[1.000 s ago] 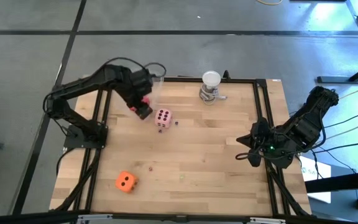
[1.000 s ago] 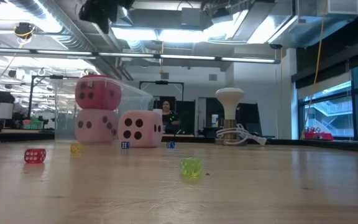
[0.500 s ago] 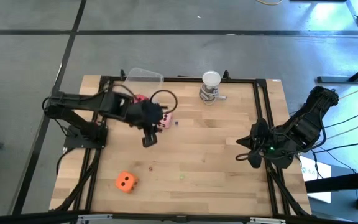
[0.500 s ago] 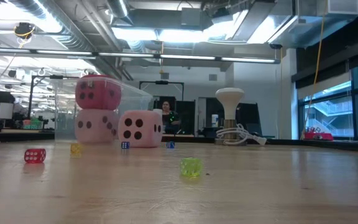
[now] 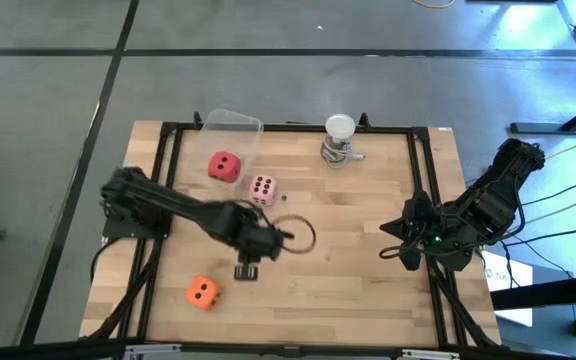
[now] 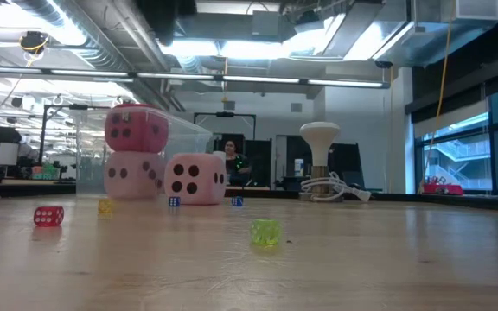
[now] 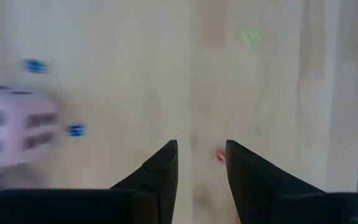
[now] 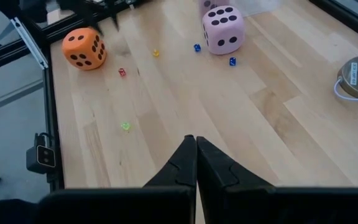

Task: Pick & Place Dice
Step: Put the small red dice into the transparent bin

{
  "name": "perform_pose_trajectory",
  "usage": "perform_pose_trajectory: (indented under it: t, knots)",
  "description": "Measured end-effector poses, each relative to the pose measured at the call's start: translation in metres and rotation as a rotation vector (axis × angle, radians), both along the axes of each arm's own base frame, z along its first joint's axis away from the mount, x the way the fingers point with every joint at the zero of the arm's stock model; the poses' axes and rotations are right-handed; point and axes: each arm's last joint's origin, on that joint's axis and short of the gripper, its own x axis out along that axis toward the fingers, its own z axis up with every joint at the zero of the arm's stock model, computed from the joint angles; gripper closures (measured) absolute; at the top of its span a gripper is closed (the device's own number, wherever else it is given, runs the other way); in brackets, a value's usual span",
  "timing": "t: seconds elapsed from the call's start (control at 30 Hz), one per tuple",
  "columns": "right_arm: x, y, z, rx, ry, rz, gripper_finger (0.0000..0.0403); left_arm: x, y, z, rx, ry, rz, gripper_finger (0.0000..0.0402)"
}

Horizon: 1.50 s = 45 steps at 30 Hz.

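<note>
Jaws of the left gripper [image 5: 247, 272] stand narrowly apart with nothing between them, above bare table [image 5: 368, 240] beside the orange die [image 5: 202, 292]; the right gripper [image 8: 196, 144] is fully closed and empty at the table's right edge. Farther back, one pink die [image 5: 262, 188] rests on the wood, and the red die [image 5: 224, 166] sits atop a second pink die [image 6: 133, 175] by a clear container [image 5: 231, 124].

Red die [image 5: 224, 166], pink die [image 5: 262, 187], orange die [image 5: 202, 292] (all dark-pipped).
</note>
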Motion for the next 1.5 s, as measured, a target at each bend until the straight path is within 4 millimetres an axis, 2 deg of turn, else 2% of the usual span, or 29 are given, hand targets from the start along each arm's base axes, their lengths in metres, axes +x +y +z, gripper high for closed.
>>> perform_pose_trajectory:
  t: [0.17, 0.33, 0.57, 0.77, 0.87, 1.03, 1.17, 1.3, 1.5]
  knots:
    - [0.0, 0.0, 0.0, 0.001, 0.0, 0.0, 0.0403, 0.012, -0.019, -0.038, -0.036, 0.191, -0.154, 0.0276]
    - [0.0, 0.0, 0.0, -0.001, 0.001, 0.0, 0.0403, 0.012, -0.023, -0.063, 0.016, 0.375, -0.202, 0.0276]
    - [0.004, 0.004, -0.003, -0.026, 0.018, 0.011, 0.0403, 0.014, -0.02, -0.082, 0.018, 0.329, -0.146, 0.0243]
    - [0.007, 0.009, -0.007, -0.046, 0.051, 0.037, 0.0403, -0.01, -0.016, -0.102, 0.021, 0.404, -0.018, 0.021]
    - [0.008, 0.01, -0.009, -0.049, 0.058, 0.039, 0.0403, -0.025, -0.014, -0.1, -0.006, 0.345, 0.035, 0.0206]
    - [0.008, 0.01, -0.009, -0.039, 0.057, 0.029, 0.0403, -0.054, -0.016, -0.086, -0.046, 0.027, 0.132, 0.0208]
    - [0.008, 0.01, -0.009, -0.038, 0.056, 0.027, 0.0403, -0.073, -0.023, -0.089, -0.091, -0.145, 0.149, 0.0209]
    - [0.008, 0.01, -0.009, -0.043, 0.048, 0.02, 0.0403, -0.079, -0.03, -0.098, -0.07, -0.169, 0.057, 0.021]
    - [0.008, 0.009, -0.008, -0.039, 0.035, 0.001, 0.0403, -0.07, -0.032, -0.11, 0.013, -0.178, -0.015, 0.021]
